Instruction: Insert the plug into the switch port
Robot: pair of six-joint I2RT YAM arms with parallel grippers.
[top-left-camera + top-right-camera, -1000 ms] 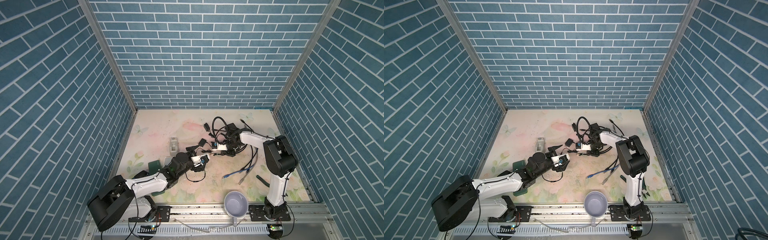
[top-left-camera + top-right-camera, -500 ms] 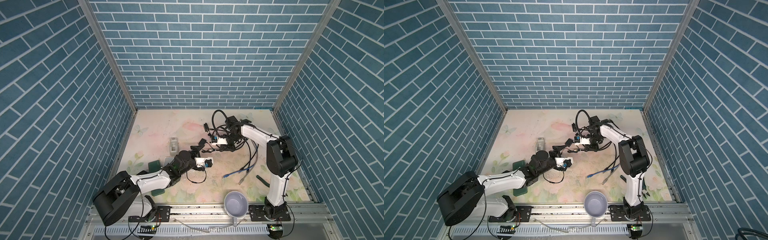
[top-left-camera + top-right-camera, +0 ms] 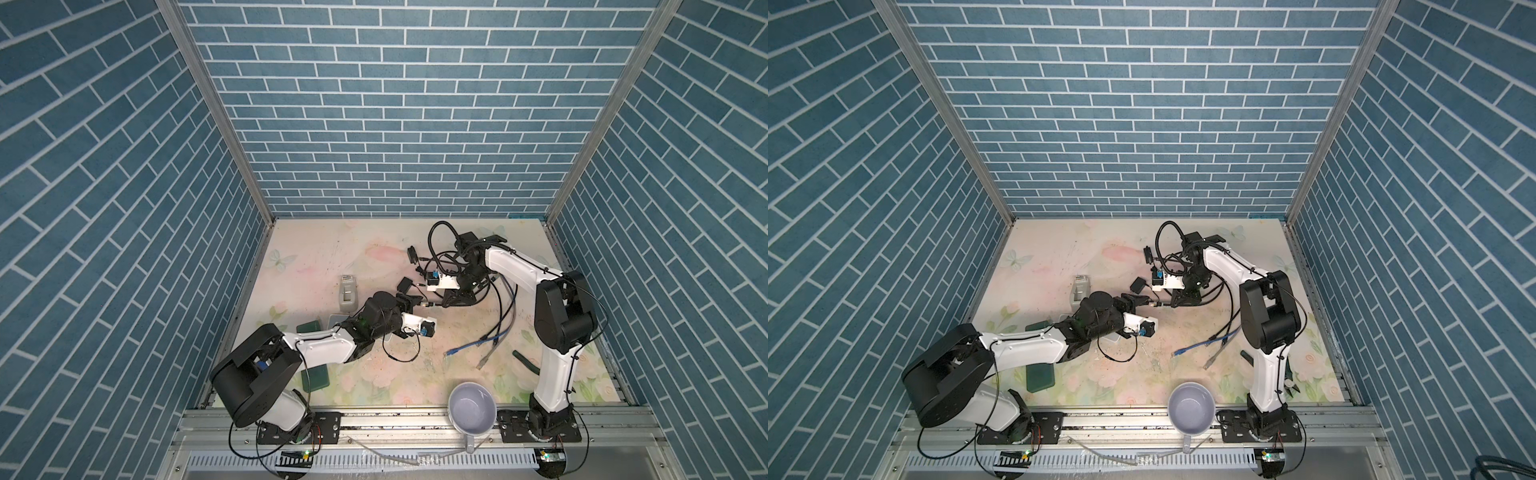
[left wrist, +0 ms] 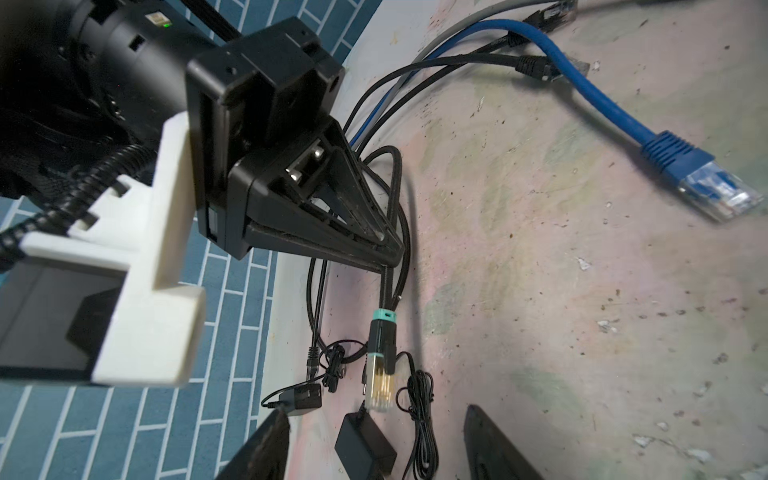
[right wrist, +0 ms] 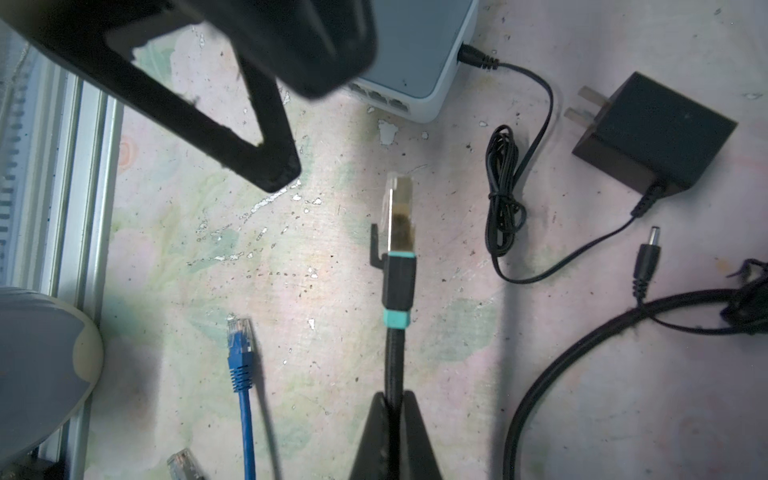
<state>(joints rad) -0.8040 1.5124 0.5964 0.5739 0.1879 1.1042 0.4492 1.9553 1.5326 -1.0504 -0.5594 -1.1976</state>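
top views: high up, look down on whole table point(image 3: 332, 249); wrist cams close, both see plug point(image 4: 380, 384).

Place: robotics lab cell
Walls: printed brick panels point(image 3: 395, 124) are enclosing the tabletop point(image 3: 324, 253)
Base: aluminium rail point(image 3: 395, 417) is carrying left arm point(image 3: 324, 349) and right arm point(image 3: 555, 374)

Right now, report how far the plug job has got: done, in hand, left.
Done: the right gripper is shut on the black cable just behind the plug. In hand: the plug points roughly toward the switch, and the left gripper stands open with its fingers either side of the plug's tip. Left: the plug is well short of the switch, not inserted.
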